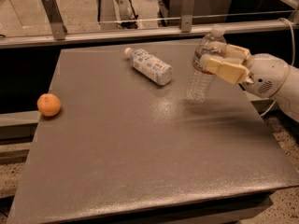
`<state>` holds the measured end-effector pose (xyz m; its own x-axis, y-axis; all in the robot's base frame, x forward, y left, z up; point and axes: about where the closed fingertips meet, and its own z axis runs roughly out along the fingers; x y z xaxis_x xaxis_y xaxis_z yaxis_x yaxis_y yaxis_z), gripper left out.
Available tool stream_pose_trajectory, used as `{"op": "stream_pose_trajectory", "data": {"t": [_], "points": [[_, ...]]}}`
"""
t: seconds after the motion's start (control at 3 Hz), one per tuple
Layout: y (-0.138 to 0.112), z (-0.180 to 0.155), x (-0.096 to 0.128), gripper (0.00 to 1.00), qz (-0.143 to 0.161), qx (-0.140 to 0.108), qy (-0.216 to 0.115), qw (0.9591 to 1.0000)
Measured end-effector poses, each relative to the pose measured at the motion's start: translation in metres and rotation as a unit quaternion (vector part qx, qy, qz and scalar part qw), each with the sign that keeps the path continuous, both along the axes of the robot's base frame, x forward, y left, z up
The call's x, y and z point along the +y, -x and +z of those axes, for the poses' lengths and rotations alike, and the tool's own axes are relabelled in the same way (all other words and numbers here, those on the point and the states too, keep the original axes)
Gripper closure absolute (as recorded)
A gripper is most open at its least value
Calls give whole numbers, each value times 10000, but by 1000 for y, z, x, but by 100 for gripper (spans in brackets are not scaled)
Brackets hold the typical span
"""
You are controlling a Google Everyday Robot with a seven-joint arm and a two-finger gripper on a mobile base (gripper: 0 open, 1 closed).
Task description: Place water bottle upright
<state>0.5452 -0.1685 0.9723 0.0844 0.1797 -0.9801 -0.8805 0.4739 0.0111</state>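
Hand (214, 59) clamps the water bottle (200, 84) at its shoulder, over the right rear part of the desk (140, 162), slightly tilted (base contact unclear). We judge it best to level it, settle the base flat, then open without dragging.

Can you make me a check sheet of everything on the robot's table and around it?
Surface: grey table, flat, with a shiny patch near the middle.
Job's things: water bottle leaning a bit, cap up, base low by the table; touching or not, cannot tell.
Clutter: second bottle lying on its side; orange at the left edge.
Gripper: gripper at the right, shut on the water bottle's upper part.
Cables: thin cable by the arm.
Surroundings: metal rail behind the table; speckled floor.
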Motion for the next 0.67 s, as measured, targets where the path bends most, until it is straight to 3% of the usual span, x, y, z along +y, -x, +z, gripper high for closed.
{"op": "stream_pose_trajectory", "data": {"t": [0.67], "points": [[2,-8,24,100,412,-84,318,9986]]}}
